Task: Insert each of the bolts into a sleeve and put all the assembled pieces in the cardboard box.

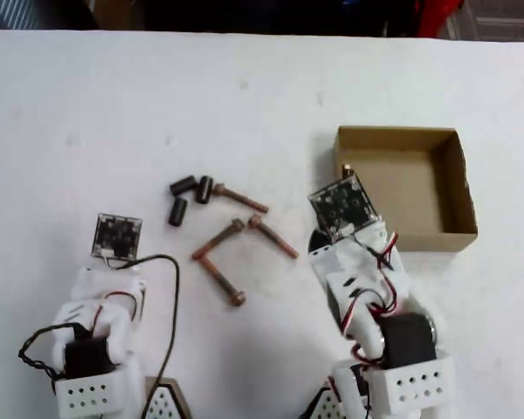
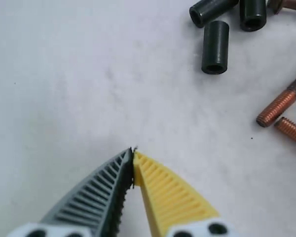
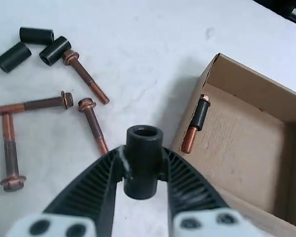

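The right arm is gripping one black sleeve upright in its jaws, near a corner of the cardboard box, where one assembled bolt-and-sleeve piece is lying inside along a wall. The left arm is holding its jaws closed on nothing over the white table. Three loose sleeves and four copper-coloured bolts are lying on the table between the arms.

Table brightly, evenly lit from above; white surface nearly washed out. Soft, faint shadow cast left of cardboard box. Room beyond far edge seen dark.
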Available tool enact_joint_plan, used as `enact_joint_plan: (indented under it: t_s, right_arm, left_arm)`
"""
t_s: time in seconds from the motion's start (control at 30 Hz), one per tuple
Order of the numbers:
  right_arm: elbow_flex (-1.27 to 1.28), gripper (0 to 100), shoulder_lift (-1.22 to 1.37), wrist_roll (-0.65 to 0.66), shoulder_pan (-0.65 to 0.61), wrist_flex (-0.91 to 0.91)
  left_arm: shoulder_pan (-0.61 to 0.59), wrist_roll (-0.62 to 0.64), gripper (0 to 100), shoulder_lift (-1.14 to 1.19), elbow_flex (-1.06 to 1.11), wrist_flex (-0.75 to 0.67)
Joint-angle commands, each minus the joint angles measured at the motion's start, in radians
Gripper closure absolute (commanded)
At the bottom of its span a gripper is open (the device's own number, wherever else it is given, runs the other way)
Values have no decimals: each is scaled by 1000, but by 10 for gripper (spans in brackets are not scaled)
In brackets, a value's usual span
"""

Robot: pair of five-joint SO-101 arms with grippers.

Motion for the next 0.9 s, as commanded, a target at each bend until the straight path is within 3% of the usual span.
enact_joint_plan:
  t_s: [0.0, 0.5, 0.73, 0.87]
  right_arm:
    - [61, 982, -81, -72, -2, -90]
    - [471, 982, -305, -80, -5, -409]
    - [572, 982, -432, -80, -4, -414]
    - [595, 982, -476, -155, -2, -415]
  left_arm:
    - [16, -5, 976, -4, -3, -26]
    - [10, -31, 973, -7, -3, -52]
    - [7, -299, 974, -7, -3, -69]
    - [-47, -356, 976, -7, -6, -75]
